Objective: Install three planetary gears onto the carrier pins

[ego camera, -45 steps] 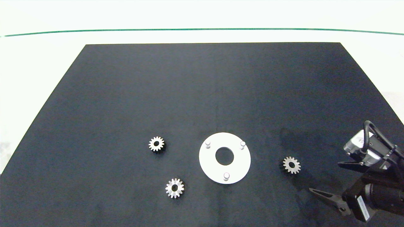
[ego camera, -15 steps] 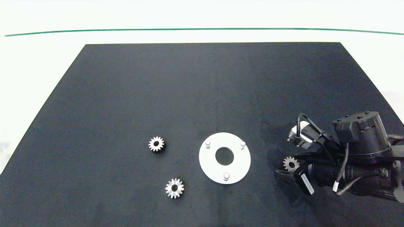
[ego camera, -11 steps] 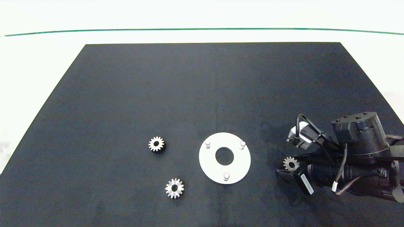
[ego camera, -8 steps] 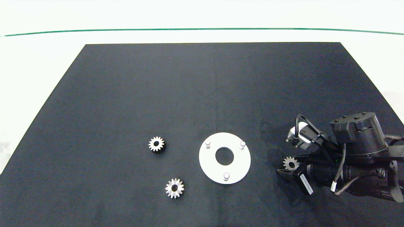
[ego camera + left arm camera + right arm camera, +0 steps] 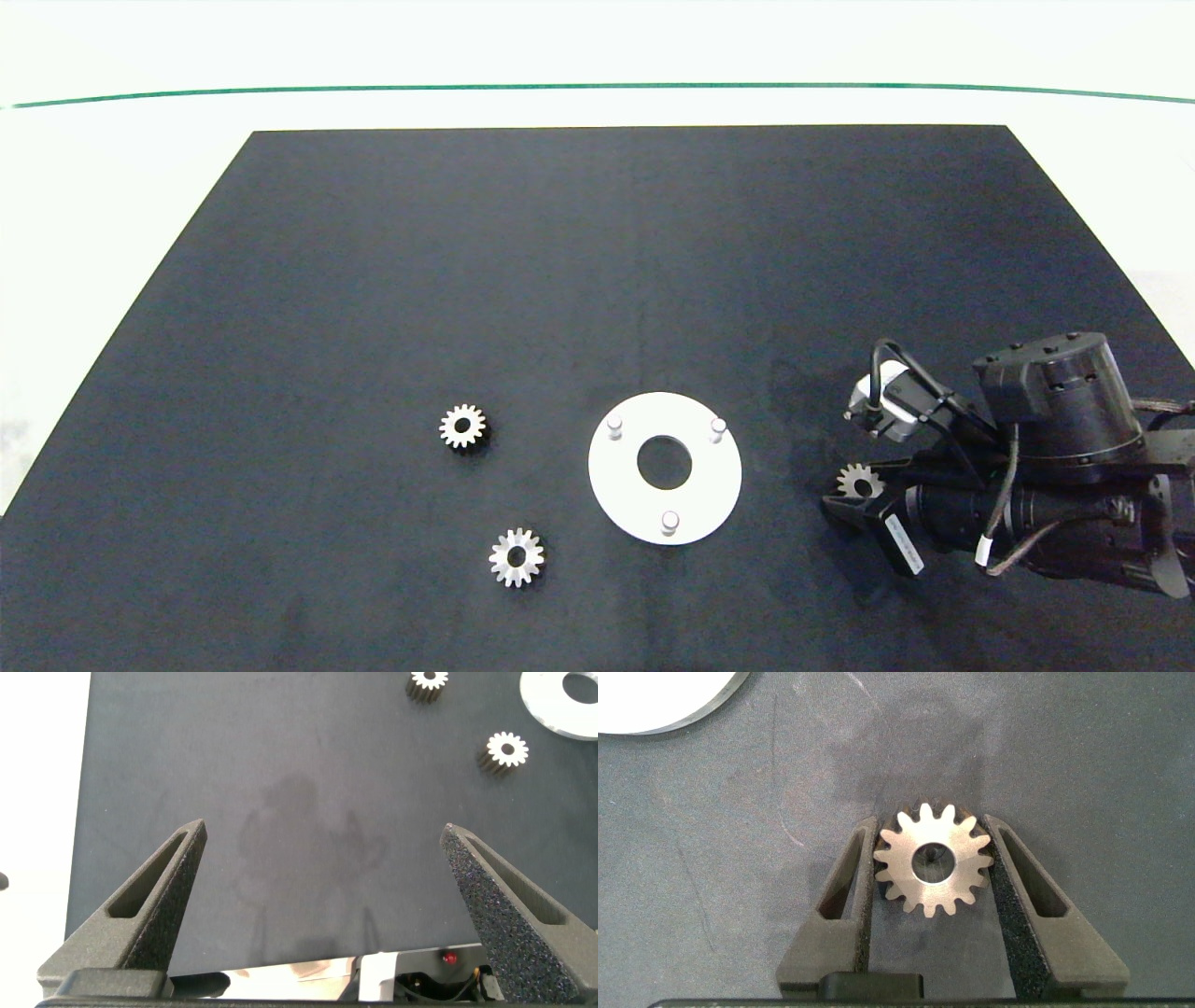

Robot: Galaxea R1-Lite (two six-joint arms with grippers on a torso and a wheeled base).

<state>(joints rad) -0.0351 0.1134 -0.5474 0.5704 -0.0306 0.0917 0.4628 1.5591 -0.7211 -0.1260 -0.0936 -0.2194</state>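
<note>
Right gripper [image 5: 932, 870] has come in from the mat's [image 5: 597, 280] right edge and now clenches a gear [image 5: 931, 872], first pickup under way. Disc [image 5: 616, 495] with bare pins [image 5: 718, 427] lies just left, path clear. Two gears [image 5: 463, 427] wait left. Left gripper [image 5: 322, 882] parked, spread wide.

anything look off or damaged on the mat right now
Nothing stands out. Two gears lie flat beside the white disc, its three pins upright and bare. The right gripper has closed on the third gear.
</note>
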